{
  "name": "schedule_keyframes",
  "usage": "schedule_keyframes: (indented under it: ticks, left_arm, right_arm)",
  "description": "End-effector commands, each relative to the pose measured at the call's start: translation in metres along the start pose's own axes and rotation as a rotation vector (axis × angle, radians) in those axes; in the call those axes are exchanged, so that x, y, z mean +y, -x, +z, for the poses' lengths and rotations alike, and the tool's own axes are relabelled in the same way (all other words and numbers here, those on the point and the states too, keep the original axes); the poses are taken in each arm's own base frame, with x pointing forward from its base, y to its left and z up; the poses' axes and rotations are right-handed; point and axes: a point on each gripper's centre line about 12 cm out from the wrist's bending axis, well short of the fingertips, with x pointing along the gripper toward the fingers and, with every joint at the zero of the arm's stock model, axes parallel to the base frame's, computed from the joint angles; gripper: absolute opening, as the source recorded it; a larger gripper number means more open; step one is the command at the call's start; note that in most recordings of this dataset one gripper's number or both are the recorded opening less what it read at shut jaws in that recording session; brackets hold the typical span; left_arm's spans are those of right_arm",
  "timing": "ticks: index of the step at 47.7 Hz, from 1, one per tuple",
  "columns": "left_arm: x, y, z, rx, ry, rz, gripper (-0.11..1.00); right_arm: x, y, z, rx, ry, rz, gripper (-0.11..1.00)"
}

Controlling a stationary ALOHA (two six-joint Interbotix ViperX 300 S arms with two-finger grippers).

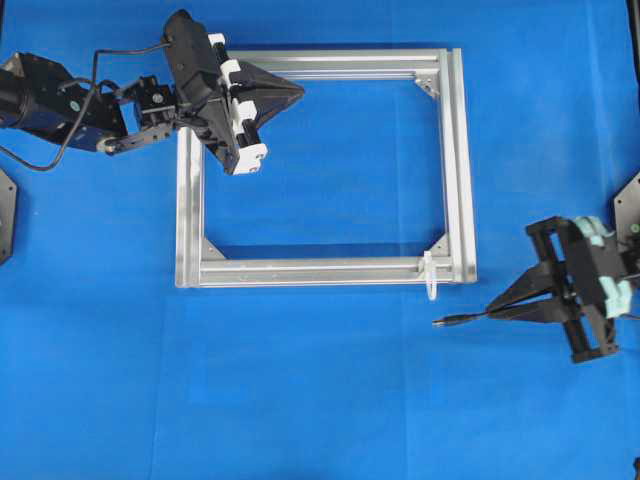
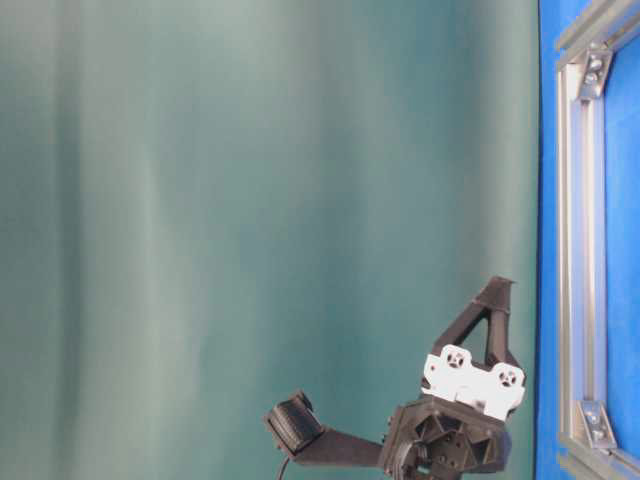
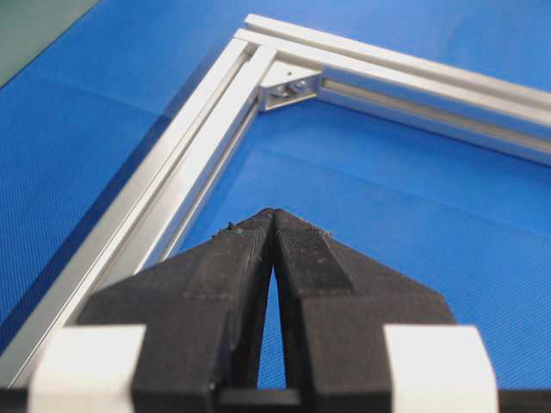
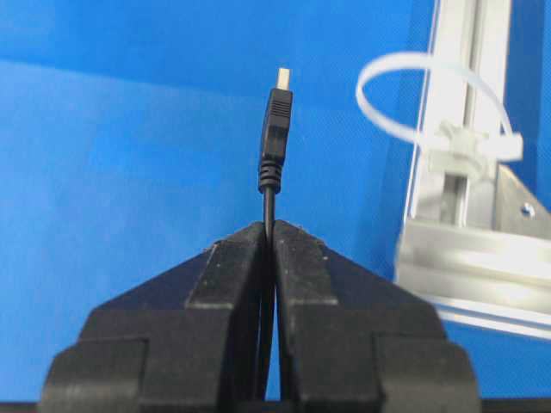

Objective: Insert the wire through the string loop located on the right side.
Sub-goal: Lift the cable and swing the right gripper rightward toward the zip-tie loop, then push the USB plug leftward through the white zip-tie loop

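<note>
Between its closed fingers, the right end effector [image 4: 269,231] clamps the wire [image 4: 275,129], plug pointing out, just beside the string loop [image 4: 428,101] on the frame [image 1: 465,160]; the left end effector [image 3: 273,215] is closed, empty, over the blue worktop [image 1: 320,400].

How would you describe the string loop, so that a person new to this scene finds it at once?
Start at the square silver aluminium frame on the blue table cover. Go to its corner nearest the right gripper. There the small whitish translucent string loop is fastened, curved and thin, unlike the flat triangular metal corner bracket beside it.
</note>
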Motion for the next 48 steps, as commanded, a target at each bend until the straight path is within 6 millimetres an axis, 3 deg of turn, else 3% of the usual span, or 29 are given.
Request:
schedule_keyframes:
  ticks: [1, 18, 36, 48]
  left_arm:
    - [-0.002, 0.002, 0.015, -0.046, 0.003, -0.006, 0.00]
    - [-0.002, 0.002, 0.016, -0.047, 0.001, -0.008, 0.00]
    - [-0.004, 0.002, 0.015, -0.044, 0.001, -0.011, 0.00]
    - [-0.004, 0.002, 0.015, -0.045, 0.001, -0.011, 0.00]
  right_arm:
    - [0.001, 0.006, 0.002, -0.022, -0.003, 0.012, -0.03]
    - [-0.002, 0.009, 0.001, -0.029, -0.006, 0.003, -0.03]
    - [-0.030, 0.010, 0.007, -0.066, -0.028, -0.114, -0.03]
    - [-0.033, 0.011, 0.010, -0.079, -0.024, -0.125, -0.03]
